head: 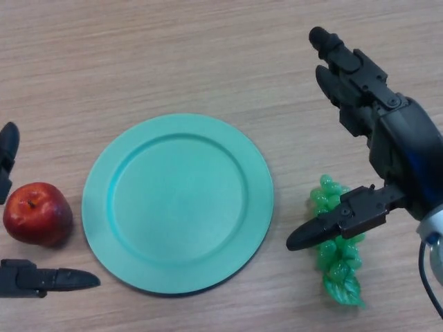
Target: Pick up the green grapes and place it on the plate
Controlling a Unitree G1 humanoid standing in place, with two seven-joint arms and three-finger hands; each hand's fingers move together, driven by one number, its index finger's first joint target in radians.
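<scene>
A bunch of green grapes (337,263) lies on the wooden table to the right of a round teal plate (178,200). My right hand (387,138) hovers over the grapes with its fingers straight and spread; the thumb (332,225) crosses in front of the bunch and hides its middle. The hand holds nothing. My left hand (41,279) shows at the left edge, open, its fingers on either side of a red apple. The plate has nothing on it.
A red apple (37,214) sits on the table just left of the plate, between the left hand's fingers. Bare wooden table (208,55) stretches behind the plate.
</scene>
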